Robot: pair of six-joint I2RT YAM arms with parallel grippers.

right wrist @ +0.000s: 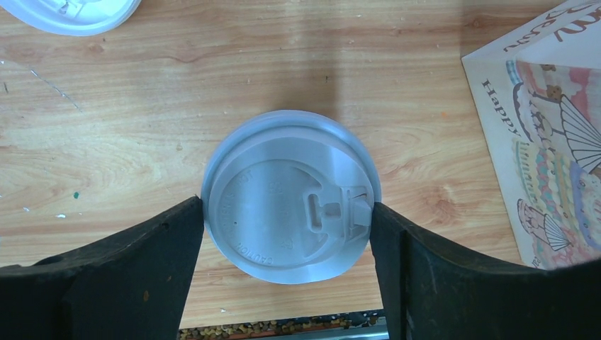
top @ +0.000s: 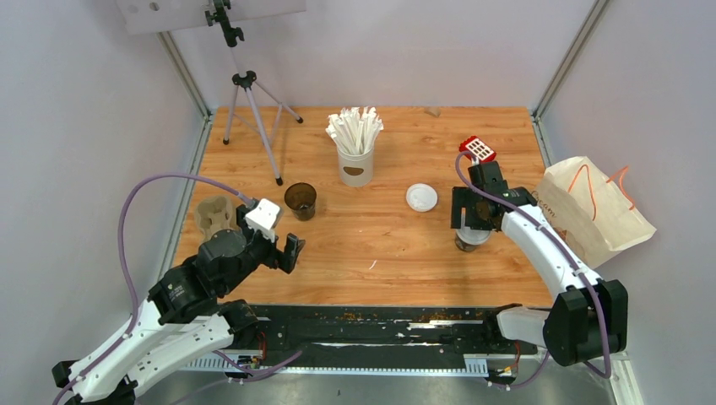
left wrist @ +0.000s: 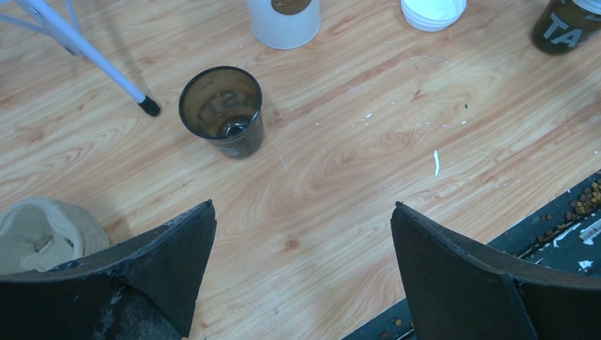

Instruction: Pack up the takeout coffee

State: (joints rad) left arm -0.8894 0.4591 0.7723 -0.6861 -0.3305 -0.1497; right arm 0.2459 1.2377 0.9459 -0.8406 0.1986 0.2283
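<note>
Two white-and-black arms rise from the near edge, at 6 o'clock on the top view. The left pincer (top: 290, 252) hangs at about 8 o'clock with its jaws spread wide and nothing between them; its wrist view shows only bare wood between the two black fingers (left wrist: 177, 262). The right pincer (top: 471, 221) reaches in at 4 o'clock.

Beneath them lies the wooden surface (top: 380, 253). A black strip (top: 380, 325) scattered with brown crumbs runs along its 6 o'clock edge. A tan paper bag (top: 591, 211) with orange handles lies at 3 o'clock, hanging over the surface's right edge. A tripod (top: 253, 118) stands at 11 o'clock, one foot planted near the open cup. At 12 o'clock sits a white cup of white sticks (top: 356, 160). A beige pulp carrier (top: 215, 217) rests at the far 9 o'clock edge, just beside the left arm.

The open cup (top: 300, 201) – dark brown, upright, no lid on it – stands at 9 o'clock between the carrier and the centre, well clear of the left pincer. The lidded cup (top: 471, 240) stands at 4 o'clock, directly under the right pincer. In the right wrist view both black fingers (right wrist: 127, 276) flank the rim of its white lid (right wrist: 283, 195), one on each side – opening, with no grip on that cup. A loose lid (top: 421, 197), white and round, lies flat just right of centre, between the two cups.
</note>
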